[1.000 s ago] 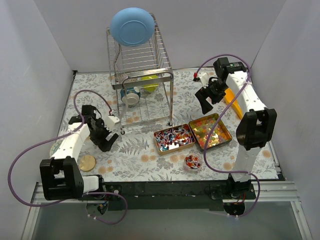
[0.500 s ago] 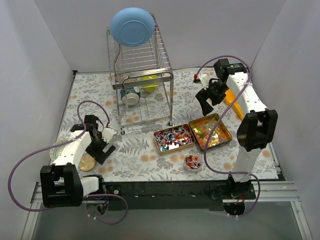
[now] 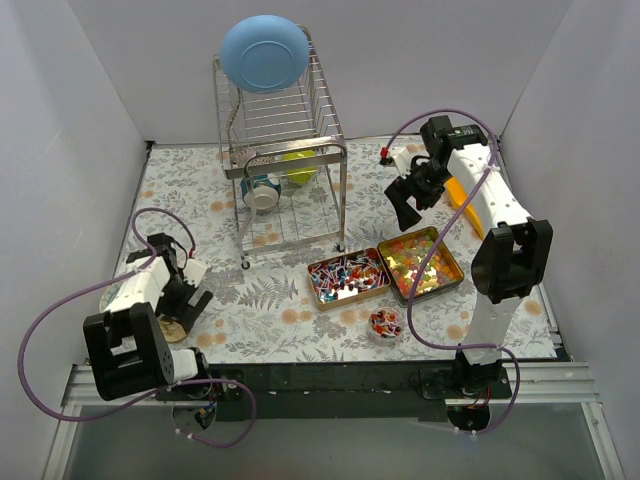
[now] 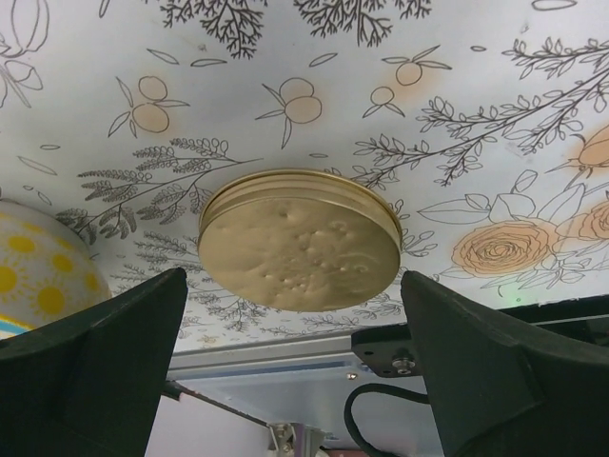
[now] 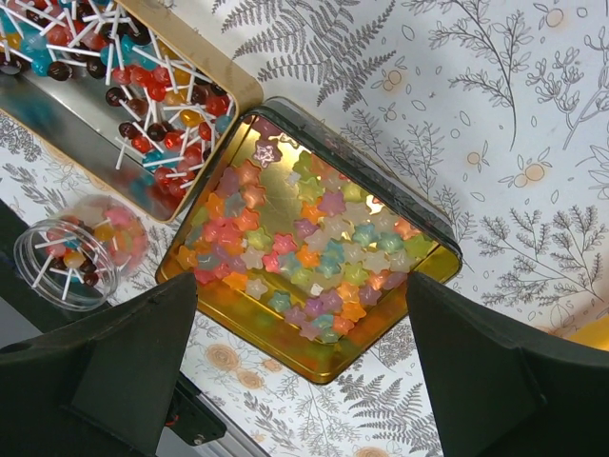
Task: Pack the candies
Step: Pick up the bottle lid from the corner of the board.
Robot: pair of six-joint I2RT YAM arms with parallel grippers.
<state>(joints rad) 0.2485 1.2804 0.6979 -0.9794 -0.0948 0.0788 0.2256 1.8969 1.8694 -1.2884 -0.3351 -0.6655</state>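
Lollipop candies fill one open gold tin (image 3: 347, 278), which also shows in the right wrist view (image 5: 124, 76). Star-shaped candies in many colours fill the second tin (image 3: 420, 262) (image 5: 304, 248). A small clear round jar (image 3: 385, 322) (image 5: 81, 249) holds a few more candies. A round gold lid (image 3: 175, 327) (image 4: 300, 243) lies flat at the near left. My left gripper (image 3: 190, 303) (image 4: 300, 381) is open and empty, just above the lid. My right gripper (image 3: 406, 208) (image 5: 304, 381) is open and empty, high above the star tin.
A wire dish rack (image 3: 285, 170) with a blue bowl (image 3: 264, 52) on top and a cup inside stands at the back. A yellow-dotted plate (image 3: 112, 297) (image 4: 29, 276) lies left of the lid. An orange object (image 3: 462, 190) lies at the right.
My left arm has drawn back toward the near left corner, and its gripper now hangs over the gold lid. My right gripper has barely moved.
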